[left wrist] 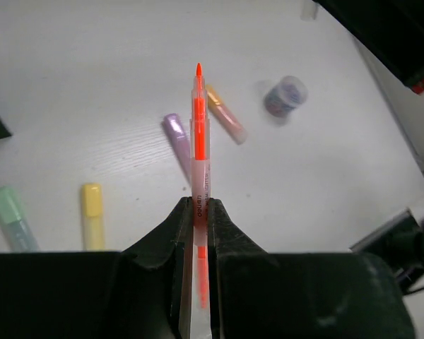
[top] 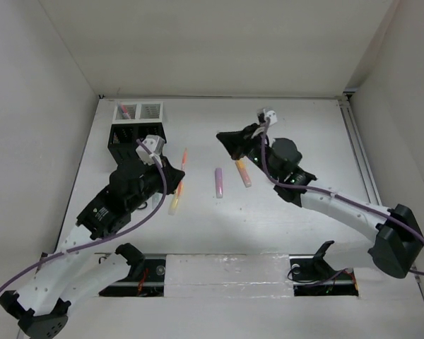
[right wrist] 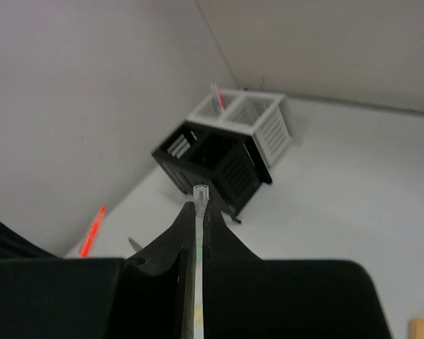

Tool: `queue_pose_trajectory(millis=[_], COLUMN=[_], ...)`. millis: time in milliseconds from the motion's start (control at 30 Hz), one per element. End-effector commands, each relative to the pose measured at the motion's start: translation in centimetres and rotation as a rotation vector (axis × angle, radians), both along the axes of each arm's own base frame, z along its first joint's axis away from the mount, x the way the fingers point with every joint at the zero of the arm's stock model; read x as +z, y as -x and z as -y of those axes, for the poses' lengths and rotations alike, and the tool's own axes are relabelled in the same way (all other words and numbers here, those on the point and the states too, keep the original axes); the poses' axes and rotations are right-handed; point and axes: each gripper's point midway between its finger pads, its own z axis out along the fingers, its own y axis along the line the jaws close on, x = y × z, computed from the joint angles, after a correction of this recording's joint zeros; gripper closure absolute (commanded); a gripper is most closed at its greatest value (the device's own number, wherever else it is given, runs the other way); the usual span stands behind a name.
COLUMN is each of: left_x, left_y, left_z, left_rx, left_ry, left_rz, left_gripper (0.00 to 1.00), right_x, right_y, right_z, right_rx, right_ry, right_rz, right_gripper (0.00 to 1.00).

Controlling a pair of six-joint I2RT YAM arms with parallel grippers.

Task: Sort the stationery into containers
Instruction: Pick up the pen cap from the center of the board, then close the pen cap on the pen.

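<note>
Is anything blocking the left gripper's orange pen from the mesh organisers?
Nothing visible. The thin orange pen, clamped in the left gripper, is near the black mesh organiser, with the white mesh organiser just behind it; no loose item lies between.

The round greyish piece (left wrist: pixel 285 97) (upper right) is blurred.

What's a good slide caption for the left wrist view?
Left gripper shut on an orange pen above a purple marker and a yellow marker.

Clear glossy plastic pen (left wrist: pixel 199 141) — matt black plastic fingers (left wrist: pixel 159 244) — smooth matt white table (left wrist: pixel 71 85).
</note>
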Motion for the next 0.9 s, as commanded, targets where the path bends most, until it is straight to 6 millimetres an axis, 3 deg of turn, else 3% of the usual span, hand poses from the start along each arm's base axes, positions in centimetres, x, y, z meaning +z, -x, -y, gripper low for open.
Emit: queue_pose_trajectory(millis=[0,33,167,233,267,333,400,567,633,700,733,867], left_x=[3.5,3.3,3.1,2.8,3.0,3.1,3.1,3.4,3.6,3.6,3.6,3.4], left_y=[2.7,3.1,4.0,4.1,4.1,4.3,4.3,4.7,4.7,4.8,4.8,4.8], left_z=[3.2,3.3,4.6,4.9,5.0,5.1,5.1,4.7,4.8,4.9,4.9,5.0], left_rx=[-0.267,-0.295,-0.391,-0.417,-0.417,-0.429,-0.429,-0.429,-0.429,-0.438,-0.438,-0.447], left_ry=[0.099,0.096,0.1,0.095,0.099,0.102,0.102,0.112,0.116,0.118,0.118,0.116], left_rz=[0.124,0.128,0.119,0.11,0.119,0.117,0.117,0.138,0.146,0.145,0.145,0.135], left_gripper=[1.0,1.0,1.0,1.0,1.0,1.0,1.0,1.0,1.0,1.0,1.0,1.0], right_x=[7.5,9.2,10.8,9.7,10.7,9.1,10.2,9.1,9.8,9.3,10.2,9.6], right_y=[1.7,2.0,4.0,4.2,4.9,5.2,6.4,6.8,7.6,7.7,8.0,8.2], right_z=[2.0,2.8,2.9,2.1,2.6,2.4,3.4,2.1,2.1,2.3,2.9,3.1], right_rx=[0.014,0.017,0.046,0.041,0.054,0.07,0.103,0.13,0.156,0.165,0.177,0.193], right_ry=[-0.358,-0.433,-0.603,-0.636,-0.698,-0.769,-0.876,-0.848,-0.869,-0.89,-0.944,-0.971], right_rz=[0.145,0.198,0.162,0.101,0.121,0.071,0.103,0.044,0.05,0.054,0.074,0.061], right_gripper=[1.0,1.0,1.0,1.0,1.0,1.0,1.0,1.0,1.0,1.0,1.0,1.0])
